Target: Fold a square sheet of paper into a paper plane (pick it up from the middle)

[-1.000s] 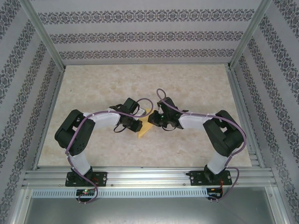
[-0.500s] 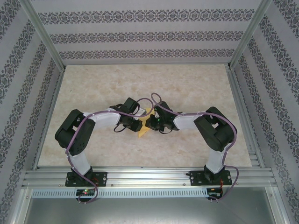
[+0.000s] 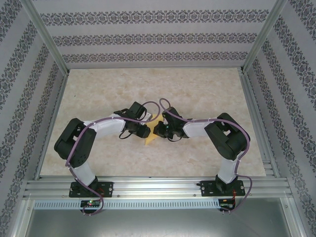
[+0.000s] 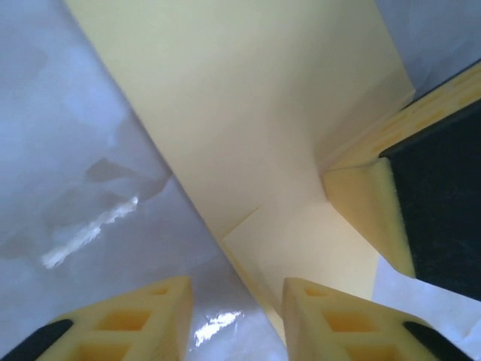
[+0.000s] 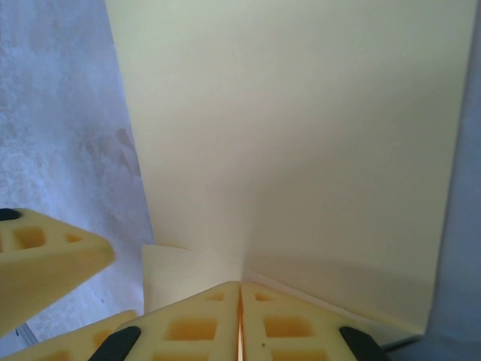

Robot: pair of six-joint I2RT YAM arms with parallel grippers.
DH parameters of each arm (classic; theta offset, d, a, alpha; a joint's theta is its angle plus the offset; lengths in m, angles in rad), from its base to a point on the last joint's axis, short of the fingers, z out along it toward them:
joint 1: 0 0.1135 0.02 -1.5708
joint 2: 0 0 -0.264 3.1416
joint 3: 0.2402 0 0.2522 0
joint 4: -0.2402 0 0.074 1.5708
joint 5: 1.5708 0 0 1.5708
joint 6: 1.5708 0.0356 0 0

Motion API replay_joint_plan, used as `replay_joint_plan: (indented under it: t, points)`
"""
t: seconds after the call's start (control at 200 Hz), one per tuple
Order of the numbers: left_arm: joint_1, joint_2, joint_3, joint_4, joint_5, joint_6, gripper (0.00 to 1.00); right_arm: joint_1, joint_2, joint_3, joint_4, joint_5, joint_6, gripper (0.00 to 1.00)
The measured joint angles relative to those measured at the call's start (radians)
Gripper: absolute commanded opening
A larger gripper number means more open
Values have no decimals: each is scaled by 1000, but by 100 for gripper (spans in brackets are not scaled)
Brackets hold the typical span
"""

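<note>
Pinching folded yellow paper sheet in closed right hand; left hand standing open, sheet reaching just ahead of it, low over counter, between both hands. Likely handling light, floppy, creasing easily; gripping best along folded edge.

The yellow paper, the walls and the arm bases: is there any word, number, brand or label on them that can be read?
No text can be read in these pictures.
yellow paper: plain, no print.
walls: a repeating ornament, no letters.
small boards at the arm bases: any marking is too small to read.
</note>
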Motion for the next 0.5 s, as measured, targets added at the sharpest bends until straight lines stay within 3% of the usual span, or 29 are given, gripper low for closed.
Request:
replay_joint_plan:
  t: [0.165,0.325,0.5]
  points:
    - [0,-95,-7,-3,-4,-76,33,0,0,0,0,0,3,9]
    - [-4,-202,-52,4,117,-161,24,0,2,0,3,1,14,10]
    - [-45,-195,-63,4,214,-208,20,0,4,0,7,0,21,10]
